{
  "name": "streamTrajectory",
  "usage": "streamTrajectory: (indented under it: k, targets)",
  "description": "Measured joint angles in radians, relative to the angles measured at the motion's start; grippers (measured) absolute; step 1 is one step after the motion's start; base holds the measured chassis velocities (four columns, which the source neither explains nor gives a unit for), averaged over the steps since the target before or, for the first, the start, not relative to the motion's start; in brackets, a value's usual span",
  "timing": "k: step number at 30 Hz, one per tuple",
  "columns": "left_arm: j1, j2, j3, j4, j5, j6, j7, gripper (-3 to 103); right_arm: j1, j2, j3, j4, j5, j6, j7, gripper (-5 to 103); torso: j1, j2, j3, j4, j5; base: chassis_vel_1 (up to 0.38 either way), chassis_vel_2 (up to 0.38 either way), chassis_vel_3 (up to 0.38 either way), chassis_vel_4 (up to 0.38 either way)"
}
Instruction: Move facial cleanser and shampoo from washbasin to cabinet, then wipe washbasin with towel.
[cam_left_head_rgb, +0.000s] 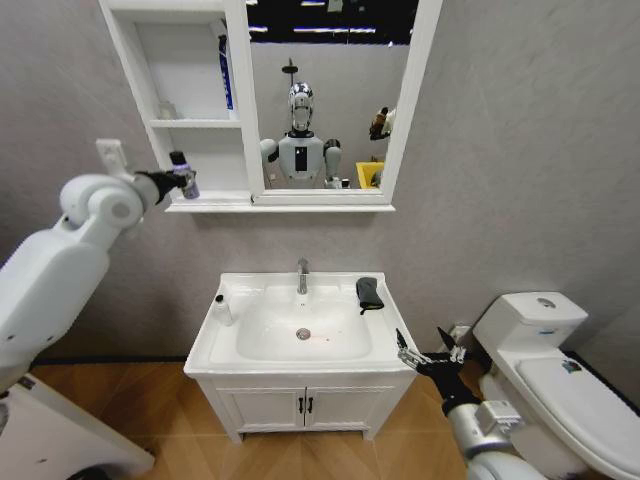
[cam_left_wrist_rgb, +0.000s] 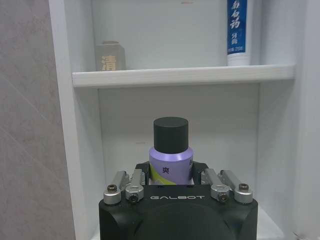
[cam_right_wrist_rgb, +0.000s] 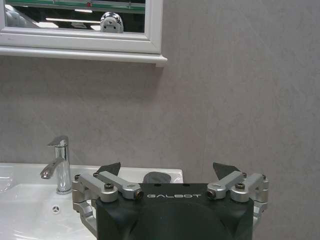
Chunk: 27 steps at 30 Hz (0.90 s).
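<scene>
Left claw (cam_left_wrist_rgb: 176, 187) grips the cleanser (cam_left_wrist_rgb: 170, 162) upright. Cabinet (cam_left_wrist_rgb: 180, 76) bottom niche lies straight ahead. Right claw (cam_left_head_rgb: 430, 354) wide open, idle beside washbasin (cam_left_head_rgb: 392, 345).

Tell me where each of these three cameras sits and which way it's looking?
Head: up top, facing the washbasin and cabinet; both arms show.
Left wrist: behind the left end effector, facing a cabinet niche, gripping the facial cleanser.
Right wrist: behind the open right end effector, facing the faucet.
Head and right wrist share the faucet.
</scene>
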Motion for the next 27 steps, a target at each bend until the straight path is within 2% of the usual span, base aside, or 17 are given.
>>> streamTrajectory:
  k: [3, 7, 14, 18, 24, 26, 27]
  targets:
    - [-0.013, -0.057, 0.013, 0.125, 0.074, -0.024, 0.047, 43, -0.016, 0.002, 0.013, -0.01, 0.004, 0.019, 0.0, 100, 0.0, 0.0, 0.0, 0.0005, -0.0003, 0.0, 0.0, 0.0, 0.0]
    - [-0.01, -0.103, 0.008, 0.208, 0.122, -0.063, 0.084, 43, -0.015, 0.001, 0.017, -0.021, 0.007, 0.024, -0.001, 100, 0.0, 0.0, 0.0, 0.0008, -0.0002, 0.0, 0.0, 0.0, 0.0]
    - [0.004, -0.157, -0.03, 0.274, 0.171, -0.112, 0.111, 43, -0.01, 0.001, 0.017, -0.027, 0.007, 0.025, -0.002, 100, -0.001, 0.0, 0.0, 0.0004, 0.0002, 0.0, 0.0, 0.0, 0.0]
    - [0.004, -0.161, -0.043, 0.29, 0.192, -0.114, 0.115, 43, -0.013, 0.0, 0.02, -0.032, 0.007, 0.029, -0.002, 100, -0.001, 0.0, 0.0, 0.0004, 0.0001, 0.0, 0.0, 0.0, 0.0]
    - [-0.013, -0.155, -0.046, 0.299, 0.199, -0.075, 0.121, 43, -0.02, 0.001, 0.025, -0.042, 0.006, 0.042, -0.002, 100, -0.001, 0.0, 0.0, 0.0006, -0.0003, 0.0, 0.0, 0.0, 0.0]
    - [-0.021, -0.155, -0.041, 0.301, 0.2, -0.065, 0.128, 40, -0.022, 0.005, 0.023, -0.044, 0.004, 0.045, -0.003, 100, -0.001, 0.0, 0.0, 0.0006, -0.0002, 0.0, 0.0, 0.0, 0.0]
    - [-0.027, -0.157, -0.035, 0.304, 0.2, -0.063, 0.129, 47, -0.023, 0.008, 0.02, -0.044, 0.002, 0.047, -0.003, 100, -0.001, 0.0, 0.0, 0.0005, -0.0001, 0.0, 0.0, 0.0, 0.0]
